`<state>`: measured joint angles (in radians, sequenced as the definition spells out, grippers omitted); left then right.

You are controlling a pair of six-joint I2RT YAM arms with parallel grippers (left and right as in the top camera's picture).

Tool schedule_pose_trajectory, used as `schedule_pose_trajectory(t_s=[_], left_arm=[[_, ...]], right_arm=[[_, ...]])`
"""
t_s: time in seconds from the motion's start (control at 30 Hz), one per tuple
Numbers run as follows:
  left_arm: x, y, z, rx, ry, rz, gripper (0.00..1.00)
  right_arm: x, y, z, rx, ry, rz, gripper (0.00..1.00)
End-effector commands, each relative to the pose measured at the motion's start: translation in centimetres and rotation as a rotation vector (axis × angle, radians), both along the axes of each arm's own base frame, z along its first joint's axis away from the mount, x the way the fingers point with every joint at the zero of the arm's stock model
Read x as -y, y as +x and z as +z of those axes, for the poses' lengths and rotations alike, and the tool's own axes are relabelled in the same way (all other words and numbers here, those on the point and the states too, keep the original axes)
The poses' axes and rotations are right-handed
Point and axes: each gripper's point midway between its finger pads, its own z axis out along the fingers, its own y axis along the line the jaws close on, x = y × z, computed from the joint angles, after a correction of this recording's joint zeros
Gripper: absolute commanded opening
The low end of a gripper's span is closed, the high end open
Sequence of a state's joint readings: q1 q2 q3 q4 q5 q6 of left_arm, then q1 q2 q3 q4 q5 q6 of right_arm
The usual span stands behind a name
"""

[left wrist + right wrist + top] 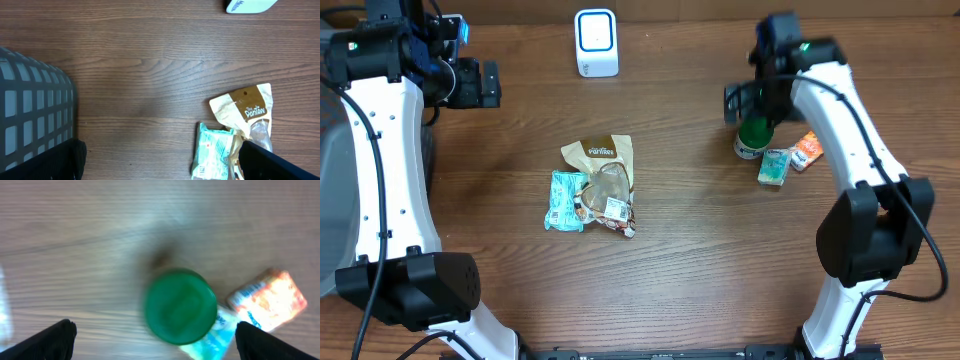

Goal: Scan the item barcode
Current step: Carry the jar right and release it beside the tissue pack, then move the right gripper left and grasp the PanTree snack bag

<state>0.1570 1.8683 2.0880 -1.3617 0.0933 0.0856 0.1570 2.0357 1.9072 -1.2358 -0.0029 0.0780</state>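
Note:
A white barcode scanner (pixel 596 42) stands at the back of the table; its edge also shows in the left wrist view as the scanner (pixel 248 5). A green-lidded jar (pixel 753 137) stands upright at the right. My right gripper (pixel 748 106) hovers just above it, open. In the blurred right wrist view the green lid (pixel 181 306) lies below and between the spread fingers of the right gripper (pixel 160 345), which hold nothing. My left gripper (pixel 490 85) is open at the far left, away from all items; the left gripper (pixel 160 167) holds nothing between its fingers.
A teal box (pixel 774 167) and an orange box (pixel 806 150) lie beside the jar. A tan snack bag (pixel 603 160), a teal packet (pixel 566 200) and a clear packet (pixel 613 200) lie piled mid-table. A grey basket (pixel 30 110) sits at the left edge.

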Motion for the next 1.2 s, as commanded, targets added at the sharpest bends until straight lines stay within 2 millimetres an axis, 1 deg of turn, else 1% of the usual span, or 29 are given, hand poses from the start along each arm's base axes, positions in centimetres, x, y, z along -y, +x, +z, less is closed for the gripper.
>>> schedule_pose_trajectory(t_s=[0.0,0.07,0.1,0.17,0.2,0.23,0.3,0.37,0.4,0.43,0.53,0.57,0.63,0.73,0.87,1.03,1.17], left_arm=[[-0.1,0.2,0.0,0.003,0.013,-0.017,1.00],[-0.1,0.2,0.0,0.003,0.013,-0.017,0.99],[-0.1,0.2,0.0,0.003,0.013,-0.017,0.99],[-0.1,0.2,0.0,0.003,0.013,-0.017,0.99],[-0.1,0.2,0.0,0.003,0.013,-0.017,1.00],[-0.1,0.2,0.0,0.003,0.012,-0.016,0.99],[-0.1,0.2,0.0,0.003,0.013,-0.017,1.00],[-0.1,0.2,0.0,0.003,0.013,-0.017,1.00],[-0.1,0.2,0.0,0.003,0.013,-0.017,1.00],[-0.1,0.2,0.0,0.003,0.013,-0.017,1.00],[-0.1,0.2,0.0,0.003,0.013,-0.017,0.99],[-0.1,0.2,0.0,0.003,0.013,-0.017,0.99],[-0.1,0.2,0.0,0.003,0.013,-0.017,1.00],[-0.1,0.2,0.0,0.003,0.013,-0.017,1.00],[-0.1,0.2,0.0,0.003,0.013,-0.017,1.00],[-0.1,0.2,0.0,0.003,0.013,-0.017,0.99],[-0.1,0.2,0.0,0.003,0.013,-0.017,0.99]], right_arm=[[-5.8,0.5,6.3,0.087,0.312,0.105,1.00],[-8.4,-0.1,7.6,0.080,0.454,0.165,1.00],[-9.4,-0.3,8.1,0.077,0.505,0.189,1.00],[-11.1,-0.8,8.0,0.058,0.569,0.227,1.00],[-11.9,-1.1,7.6,0.047,0.581,0.243,0.98],[-12.4,-1.4,7.2,0.035,0.581,0.252,0.92],[-14.0,-2.4,5.9,-0.005,0.578,0.278,0.84],[-15.7,-3.5,4.4,-0.044,0.568,0.291,0.71],[-16.6,-4.0,3.3,-0.068,0.555,0.266,0.66],[-17.1,-4.3,2.4,-0.082,0.543,0.245,0.64],[-18.9,-5.4,-0.5,-0.115,0.479,0.169,0.49],[-19.5,-5.8,-1.3,-0.123,0.463,0.151,0.43],[-20.9,-6.9,-2.5,-0.133,0.448,0.149,0.36],[-23.2,-8.2,-3.5,-0.130,0.450,0.181,0.29],[-25.2,-9.3,-4.8,-0.104,0.417,0.175,0.24],[-26.3,-10.6,-6.5,-0.100,0.379,0.170,0.21],[-27.3,-11.4,-8.5,-0.139,0.384,0.174,0.19]])
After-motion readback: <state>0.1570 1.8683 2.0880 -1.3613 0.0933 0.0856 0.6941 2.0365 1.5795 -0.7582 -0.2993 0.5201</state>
